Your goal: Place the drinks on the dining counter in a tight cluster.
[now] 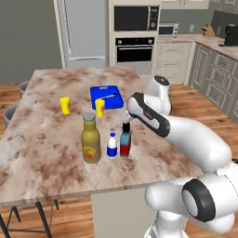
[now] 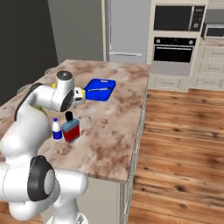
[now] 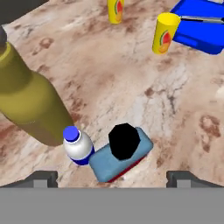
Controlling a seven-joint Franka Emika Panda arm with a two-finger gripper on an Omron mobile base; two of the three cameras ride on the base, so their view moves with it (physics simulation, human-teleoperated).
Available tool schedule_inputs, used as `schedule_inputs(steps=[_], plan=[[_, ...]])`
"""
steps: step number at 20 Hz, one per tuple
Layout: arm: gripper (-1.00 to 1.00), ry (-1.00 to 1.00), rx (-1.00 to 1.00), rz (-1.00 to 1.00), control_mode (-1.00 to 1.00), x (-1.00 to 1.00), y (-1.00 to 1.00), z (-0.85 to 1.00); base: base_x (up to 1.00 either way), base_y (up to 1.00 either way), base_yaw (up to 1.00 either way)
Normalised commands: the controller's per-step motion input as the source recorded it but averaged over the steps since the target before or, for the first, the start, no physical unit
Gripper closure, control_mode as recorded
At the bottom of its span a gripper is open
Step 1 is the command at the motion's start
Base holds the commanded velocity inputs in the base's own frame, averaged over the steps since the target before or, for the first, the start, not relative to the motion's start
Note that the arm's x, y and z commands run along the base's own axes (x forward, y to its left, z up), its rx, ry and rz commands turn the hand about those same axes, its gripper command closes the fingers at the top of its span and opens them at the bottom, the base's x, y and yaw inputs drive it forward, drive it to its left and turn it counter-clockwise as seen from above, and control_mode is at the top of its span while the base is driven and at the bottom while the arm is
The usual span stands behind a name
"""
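Three drinks stand close together near the front of the dining counter [image 1: 42, 172]. The tall amber bottle [image 1: 91, 144] is at the left. The small blue-and-white bottle [image 1: 111, 146] stands in the middle, touching or nearly touching the red-and-blue container [image 1: 125, 145] on the right. My gripper [image 1: 126, 120] hovers just above the container's dark top, open, with nothing between its fingers. In the hand view the container [image 3: 131, 158] lies below the gripper [image 3: 113, 178], between the spread fingertips [image 3: 41, 177]. Left of it are the small bottle [image 3: 78, 148] and the amber bottle [image 3: 26, 96].
Two short yellow cups [image 1: 65, 105] [image 1: 100, 107] stand behind the drinks. A blue cutting board [image 1: 106, 96] with a knife lies further back. Grey stools [image 1: 9, 115] sit at the counter's left side. The counter edge runs close in front of the cluster.
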Motion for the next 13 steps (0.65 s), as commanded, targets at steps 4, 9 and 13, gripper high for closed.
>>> schedule_inputs(steps=[4, 9, 13], plan=[[-1.00, 0.05, -0.02, -0.45, -1.00, -0.81, -0.03, 0.54, 0.00, 0.00, 0.00], [-1.00, 0.01, 0.00, -0.45, -1.00, -0.92, -0.19, 0.51, 0.00, 0.00, 0.00], [-1.00, 0.00, 0.00, -0.36, -1.00, -0.85, -0.22, 0.57, 0.00, 0.00, 0.00]])
